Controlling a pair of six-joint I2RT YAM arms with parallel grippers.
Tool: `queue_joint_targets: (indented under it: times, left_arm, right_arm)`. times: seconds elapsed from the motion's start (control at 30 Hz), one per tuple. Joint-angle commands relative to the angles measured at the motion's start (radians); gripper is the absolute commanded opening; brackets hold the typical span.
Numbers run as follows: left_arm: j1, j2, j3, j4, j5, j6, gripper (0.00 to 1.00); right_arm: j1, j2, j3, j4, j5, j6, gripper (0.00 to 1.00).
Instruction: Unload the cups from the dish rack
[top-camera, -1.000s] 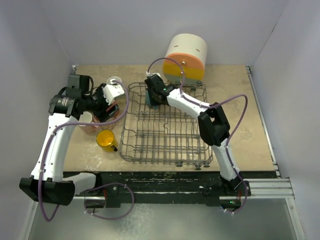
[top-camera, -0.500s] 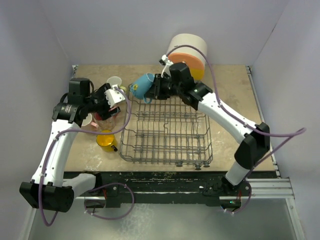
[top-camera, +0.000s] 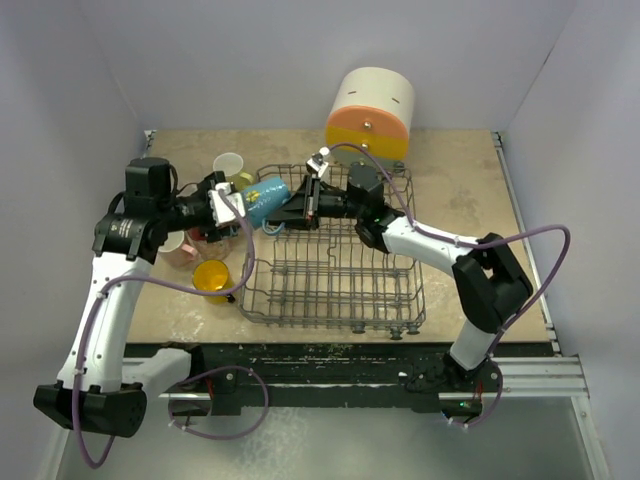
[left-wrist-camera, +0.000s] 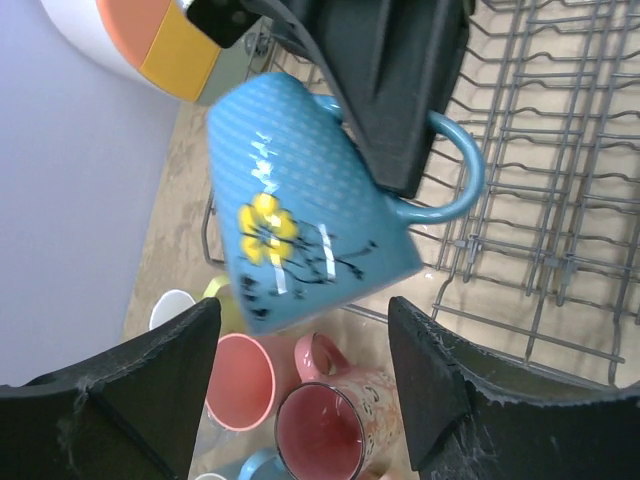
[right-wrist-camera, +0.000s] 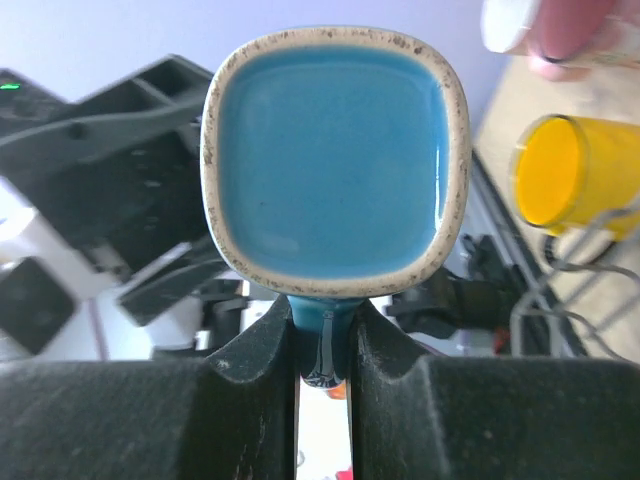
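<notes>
Hanging by its handle from the clenched right pincer (right-wrist-camera: 322, 325) above the dish rack's (top-camera: 335, 300) 10 o'clock corner, the blue mug (top-camera: 262, 197) may swivel or drop onto the parked cups (left-wrist-camera: 240, 380) if the spread-open left pincer (top-camera: 230, 207) closes off-centre.

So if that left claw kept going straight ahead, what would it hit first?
Most likely the blue mug, which the right gripper holds by its handle directly ahead of the open left gripper. Its flowered side faces that gripper; the gap between them is hard to judge.
</notes>
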Motion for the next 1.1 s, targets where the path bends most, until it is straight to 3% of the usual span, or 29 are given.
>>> queue_joint_targets:
  times: [0.0,0.17,0.5,0.63,0.7,0.77,0.87,1.0,1.07]
  left_arm:
    - [-0.002,-0.048,0.051,-0.079,0.069,0.083,0.7]
    - [-0.002,-0.08,0.02,-0.021,0.021,0.092,0.69]
    - [-0.002,-0.097,-0.02,0.075,0.027,0.037,0.63]
    - [-0.002,-0.122,-0.066,0.132,0.003,0.026,0.55]
    - [-0.002,-0.133,-0.08,0.144,0.005,0.013,0.43]
    - [-0.002,-0.138,-0.083,0.146,0.013,-0.024,0.27]
    - [-0.002,-0.136,-0.075,0.151,0.009,-0.081,0.0]
    - [-0.002,-0.125,-0.06,0.15,-0.076,-0.119,0.0]
    - [-0.001,-0.105,-0.049,0.124,-0.153,-0.11,0.0]
  right_arm:
    - [0.004,-0.03,-0.007,0.504,-0.073,0.292,0.0]
    - [0.018,0.001,-0.025,0.638,-0.076,0.405,0.0]
    - [0.069,0.007,-0.028,0.726,-0.089,0.493,0.0]
    - [0.108,0.002,-0.04,0.732,-0.082,0.503,0.0]
    - [0.125,0.004,-0.039,0.727,-0.078,0.505,0.0]
    - [0.134,0.005,-0.038,0.719,-0.074,0.506,0.11]
    - [0.135,-0.005,-0.037,0.684,-0.079,0.498,0.36]
    - [0.124,-0.034,-0.04,0.559,-0.107,0.409,0.66]
    - [0.103,-0.063,-0.041,0.422,-0.112,0.314,0.73]
